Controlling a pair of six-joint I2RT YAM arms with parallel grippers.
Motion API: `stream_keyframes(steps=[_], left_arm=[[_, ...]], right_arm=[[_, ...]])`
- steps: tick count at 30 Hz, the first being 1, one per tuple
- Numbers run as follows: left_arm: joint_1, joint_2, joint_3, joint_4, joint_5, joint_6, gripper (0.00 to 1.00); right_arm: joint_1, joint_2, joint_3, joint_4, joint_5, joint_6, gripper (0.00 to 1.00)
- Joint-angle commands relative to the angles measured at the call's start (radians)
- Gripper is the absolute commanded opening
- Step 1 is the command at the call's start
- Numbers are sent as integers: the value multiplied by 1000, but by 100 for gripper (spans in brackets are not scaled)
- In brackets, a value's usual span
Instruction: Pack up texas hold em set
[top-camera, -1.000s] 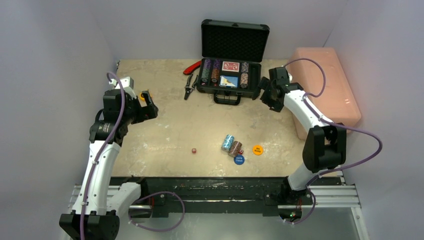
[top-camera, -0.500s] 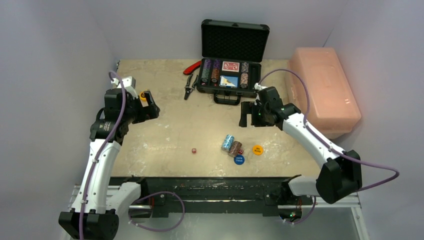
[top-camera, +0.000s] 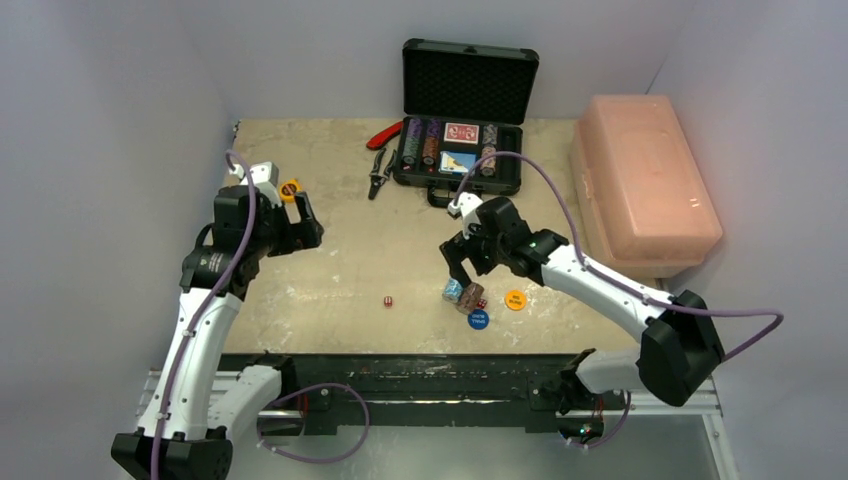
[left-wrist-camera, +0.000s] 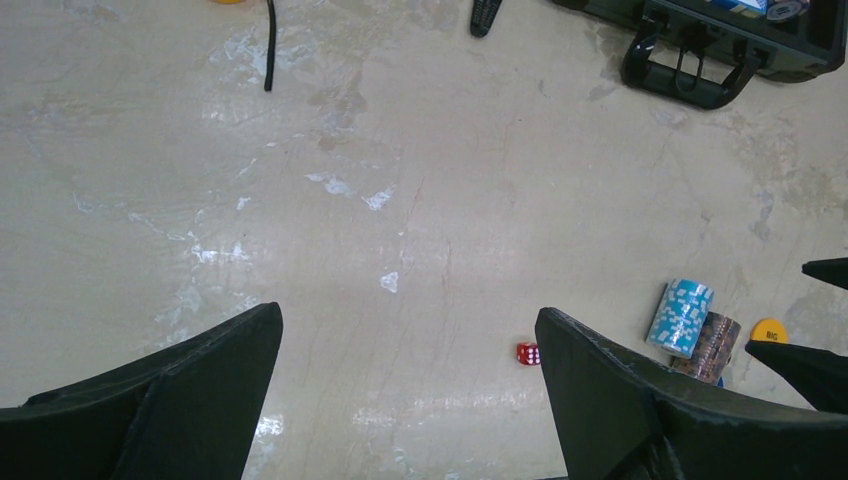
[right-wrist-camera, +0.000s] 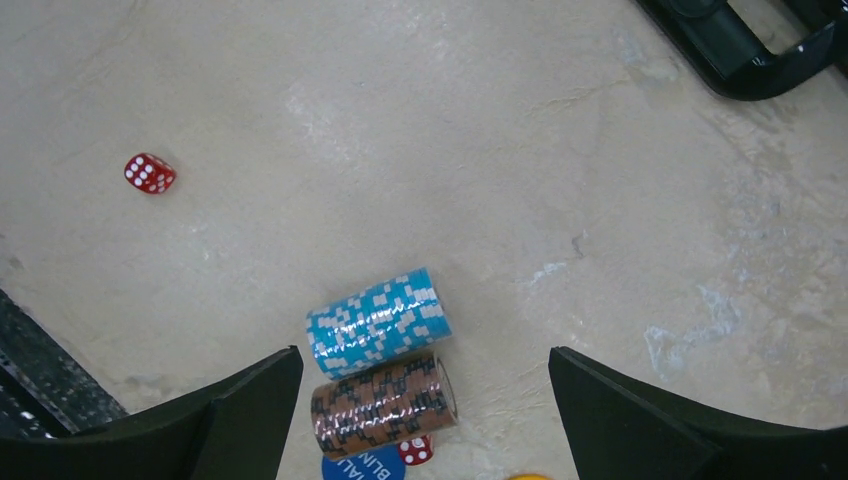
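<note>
Since the earlier frames the right arm has swung away from the right end of the briefcase (top-camera: 455, 181) toward the near edge, and the right gripper (top-camera: 458, 272) now hangs above the loose pieces. The left arm has barely shifted, and nothing lying on the table (top-camera: 330, 255) has changed place.

We record the right gripper's jaws as spread wide and holding nothing. In the right wrist view the blue chip stack (right-wrist-camera: 380, 320) shows between the two fingers, untouched. The left gripper (top-camera: 303, 222) is over the left part of the table, its jaws likewise released and empty.

The blue chip stack lies on its side, touching the brown chip stack (right-wrist-camera: 383, 403), which also lies on its side, on the side nearer the arms. One red die (right-wrist-camera: 149, 172) sits alone, left of the stacks and apart from them. A second die (right-wrist-camera: 415, 450) rests against the brown chip stack, just beside the blue disc (top-camera: 478, 319). The orange disc (top-camera: 515, 299) lies flat, near the group on its right.

The briefcase stands at the far edge with its lid (top-camera: 470, 85) raised and its handle facing the arms. Inside we see chip stacks (top-camera: 415, 142), a red deck (top-camera: 461, 133) and a blue deck (top-camera: 458, 162). The pliers (top-camera: 381, 150) lie just left of the briefcase, and the pink box (top-camera: 645, 180) stands apart on the right.
</note>
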Motion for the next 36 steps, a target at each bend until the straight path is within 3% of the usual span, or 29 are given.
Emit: stream_keyframes(steps=[1,12,36], left_arm=[[-28,-6,-4,26,-37,26,98],[-56,-4,-2,22,-72,28,98],[-87,-2,-5,20,-84,36,98]], right_arm=[[14,45,24,74,-51,-192,99],[62,169,35,7,-186,-281,99],[78,232,38,51,-61,-293,99]])
